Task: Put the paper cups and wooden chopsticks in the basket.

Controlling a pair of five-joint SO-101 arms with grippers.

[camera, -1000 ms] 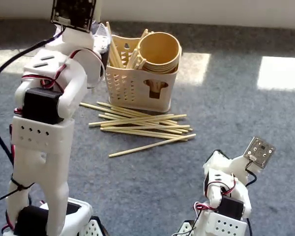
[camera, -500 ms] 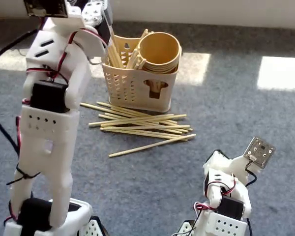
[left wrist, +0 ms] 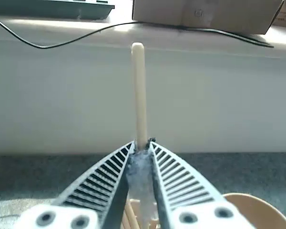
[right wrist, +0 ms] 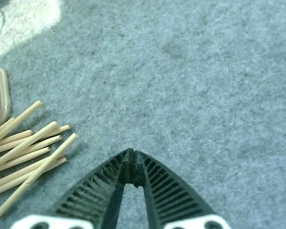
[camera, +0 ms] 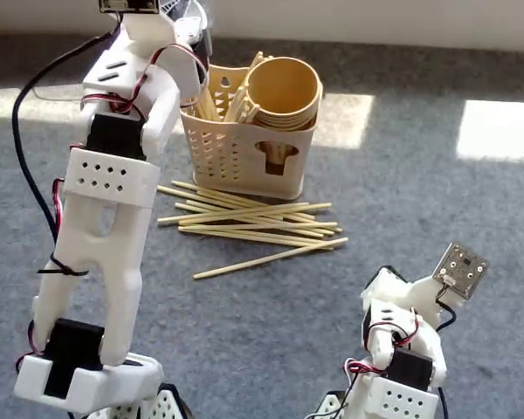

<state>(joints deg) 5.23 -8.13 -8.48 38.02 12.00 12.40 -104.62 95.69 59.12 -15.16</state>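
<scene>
Left end effector (left wrist: 142, 145) pinches one wooden chopstick (left wrist: 138, 95) above the basket (camera: 244, 161).
The basket stands near the far edge of the grey carpet (camera: 419, 227), holding stacked paper cups (camera: 284, 92) and several chopsticks. A loose chopstick pile (camera: 253, 225) lies just in front of it. The right end effector (right wrist: 131, 155) is closed on nothing, low over the carpet near the pile.

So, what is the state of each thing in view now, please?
left gripper: shut on one chopstick
right gripper: shut, holding nothing
basket: upright, with chopsticks inside
paper cups: stacked, inside the basket
loose chopsticks: lying on the carpet in front of the basket
</scene>
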